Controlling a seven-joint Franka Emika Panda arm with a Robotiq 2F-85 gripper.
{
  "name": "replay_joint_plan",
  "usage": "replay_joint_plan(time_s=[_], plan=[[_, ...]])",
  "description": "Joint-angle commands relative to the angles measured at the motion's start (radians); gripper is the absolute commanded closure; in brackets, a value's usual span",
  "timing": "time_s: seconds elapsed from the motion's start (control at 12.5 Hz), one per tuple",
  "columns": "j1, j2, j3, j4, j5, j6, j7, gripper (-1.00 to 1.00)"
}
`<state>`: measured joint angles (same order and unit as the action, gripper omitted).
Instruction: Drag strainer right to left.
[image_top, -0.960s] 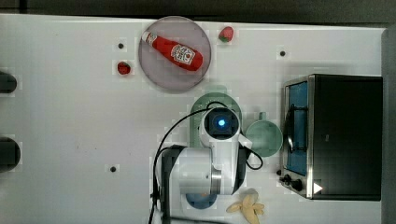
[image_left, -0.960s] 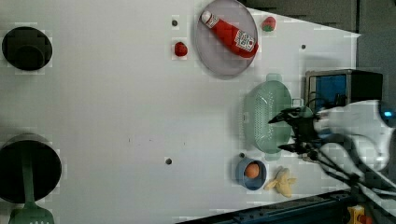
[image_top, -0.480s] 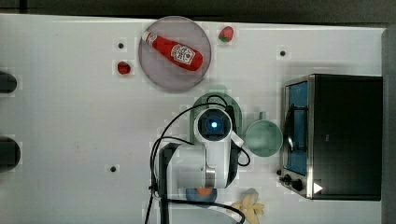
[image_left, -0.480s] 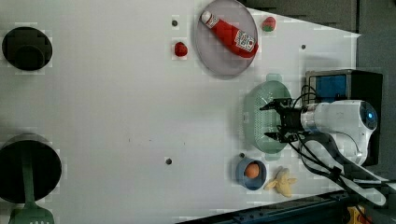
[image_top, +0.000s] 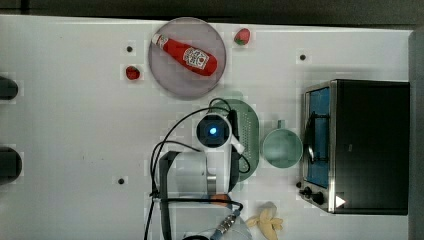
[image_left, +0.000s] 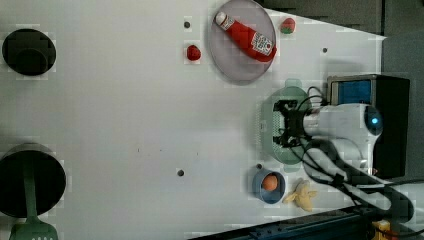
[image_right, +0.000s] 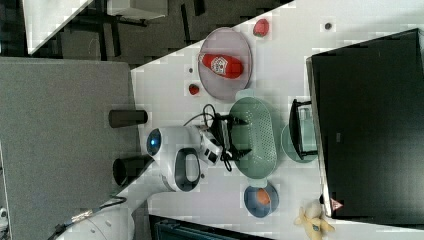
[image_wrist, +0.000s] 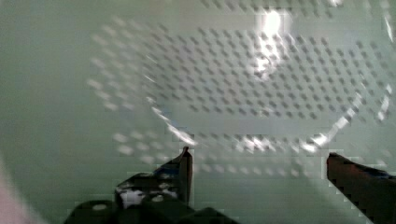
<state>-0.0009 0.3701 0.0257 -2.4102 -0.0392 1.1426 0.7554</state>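
I see the strainer (image_right: 254, 137) as a pale mint-green oval colander, wide-rimmed, its bowl gridded with small holes (image_wrist: 261, 84). It sits on the white table (image_top: 75, 125) between the grey plate (image_top: 172, 80) carrying the ketchup bottle (image_top: 187, 55) and the mint-green mug (image_top: 282, 147), near the black oven (image_top: 360, 145). The gripper (image_right: 239, 135) stands over its bowl, jaws spread wide, gripping nothing. Against a second ago, the arm has lowered from above the strainer toward its bowl; the strainer has not shifted.
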Motion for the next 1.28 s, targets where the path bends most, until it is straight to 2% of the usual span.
replay_joint_plan(time_s=[0.08, 0.32, 0.96, 1.28], plan=[[0.032, -0.009, 0.017, -0.005, -0.002, -0.02, 0.075, -1.0], [0.049, -0.002, 0.025, -0.003, 0.005, -0.023, 0.076, -1.0], [0.137, 0.013, 0.115, 0.02, 0.197, -0.032, 0.081, -1.0], [0.219, 0.018, 0.142, 0.051, 0.205, -0.045, 0.262, -1.0]])
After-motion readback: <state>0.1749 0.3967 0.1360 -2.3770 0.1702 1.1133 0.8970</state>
